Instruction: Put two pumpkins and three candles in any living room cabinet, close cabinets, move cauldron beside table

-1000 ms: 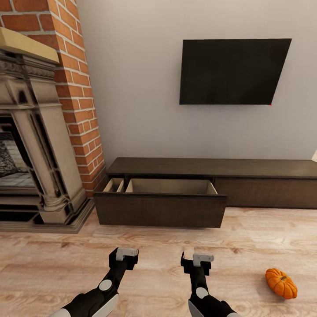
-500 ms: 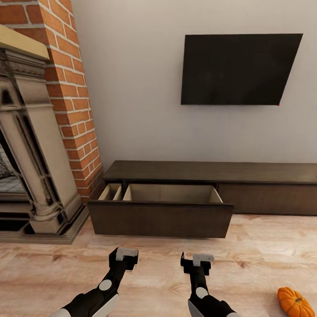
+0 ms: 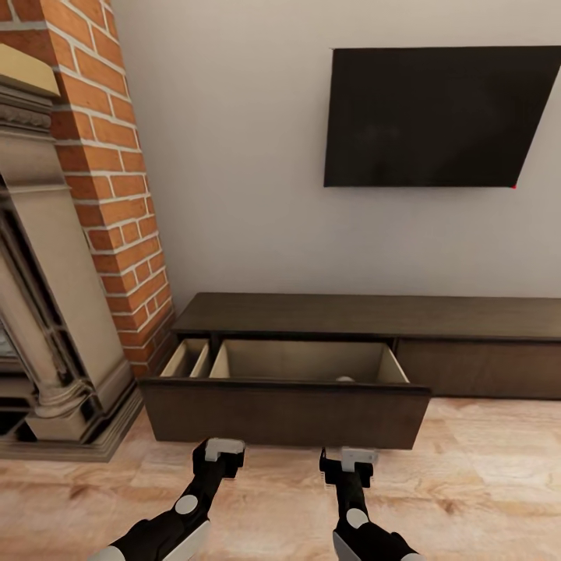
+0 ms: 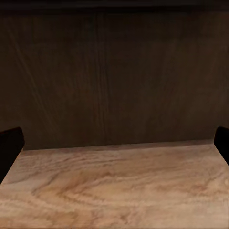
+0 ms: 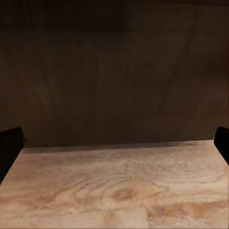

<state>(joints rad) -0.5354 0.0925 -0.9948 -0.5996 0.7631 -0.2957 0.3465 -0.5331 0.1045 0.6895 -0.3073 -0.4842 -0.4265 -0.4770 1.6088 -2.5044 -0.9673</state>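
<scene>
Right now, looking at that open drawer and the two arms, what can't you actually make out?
- Head view: the drawer floor near its front is hidden by the drawer front; a pale rounded top peeks over it, too little to identify.
- Head view: the cabinet runs off the right edge.
- Left end effector and right end effector: wrist views cut the fingers to dark tips at the side edges, wide apart.

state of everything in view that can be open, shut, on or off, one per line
cabinet: left drawer pulled open, right front closed
tv: screen dark
left gripper: jaws open, empty
right gripper: jaws open, empty
</scene>
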